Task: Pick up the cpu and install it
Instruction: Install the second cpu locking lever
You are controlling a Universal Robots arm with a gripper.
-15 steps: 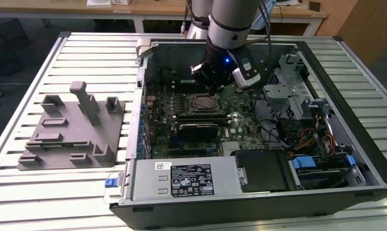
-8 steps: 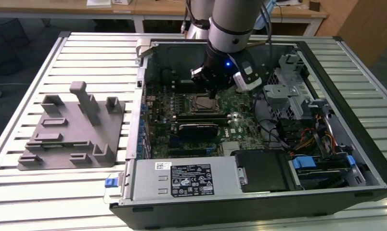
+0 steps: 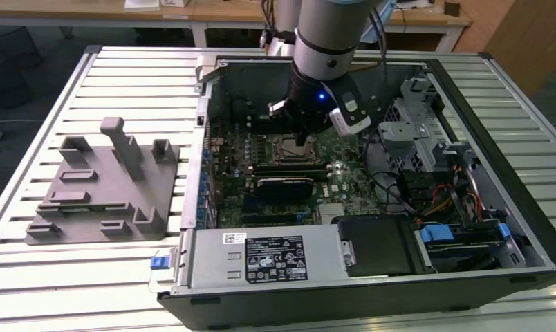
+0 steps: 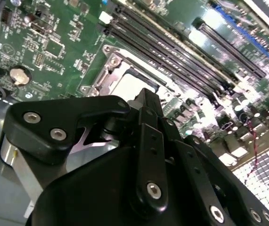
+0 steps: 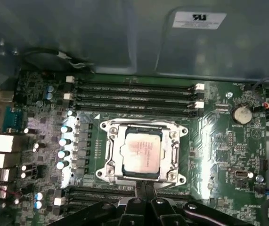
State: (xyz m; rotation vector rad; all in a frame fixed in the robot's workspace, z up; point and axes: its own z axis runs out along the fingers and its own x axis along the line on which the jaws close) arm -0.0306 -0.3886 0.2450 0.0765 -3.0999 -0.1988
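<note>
The cpu (image 5: 142, 150) is a pale silver square lying flat inside the metal socket frame (image 5: 111, 149) on the green motherboard (image 5: 224, 150). In the second wrist view the cpu (image 4: 127, 86) shows as a pale patch just beyond the black fingertips (image 4: 148, 101). My gripper (image 5: 142, 189) hangs just off one edge of the socket, its two fingers pressed together with nothing between them. In the exterior view the gripper (image 3: 303, 142) reaches down into the open computer case (image 3: 527, 228), right over the socket (image 3: 289, 147).
Memory slots (image 5: 134, 92) run along both long sides of the socket. A grey plastic fixture (image 3: 103, 187) stands on the slatted table at the exterior view's left. Drive bays and cables (image 3: 435, 187) fill the case's right side, with the power supply (image 3: 259, 257) in front.
</note>
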